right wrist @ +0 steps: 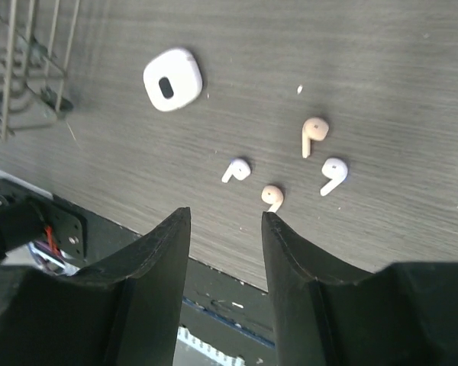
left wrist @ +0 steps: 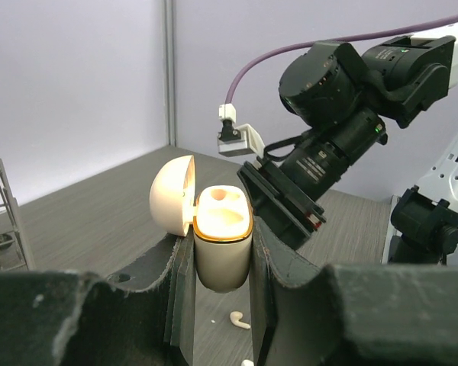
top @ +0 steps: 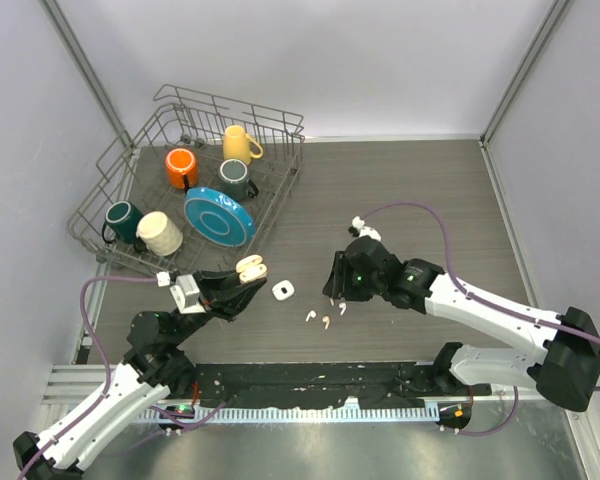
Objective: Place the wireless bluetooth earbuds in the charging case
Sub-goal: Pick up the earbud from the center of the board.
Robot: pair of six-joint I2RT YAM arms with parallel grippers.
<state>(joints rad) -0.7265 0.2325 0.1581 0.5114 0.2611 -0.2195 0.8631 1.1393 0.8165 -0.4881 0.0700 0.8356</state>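
My left gripper [top: 246,282] is shut on an open cream charging case [top: 250,267] and holds it upright above the table. In the left wrist view the case [left wrist: 222,244] sits between the fingers [left wrist: 269,267], its lid [left wrist: 172,196] swung back to the left and its two sockets showing. Several tiny stemmed earbuds lie loose on the table: a cream one [right wrist: 314,134], a white one [right wrist: 333,173], a white one [right wrist: 237,169] and a cream one [right wrist: 272,196]. My right gripper [right wrist: 225,219] is open and empty, hovering just beyond them [top: 326,322].
A second white case [right wrist: 172,79], closed, lies on the table left of the earbuds [top: 283,291]. A wire dish rack [top: 110,170] with mugs and a blue plate stands at the back left. The table's near edge lies just below the earbuds.
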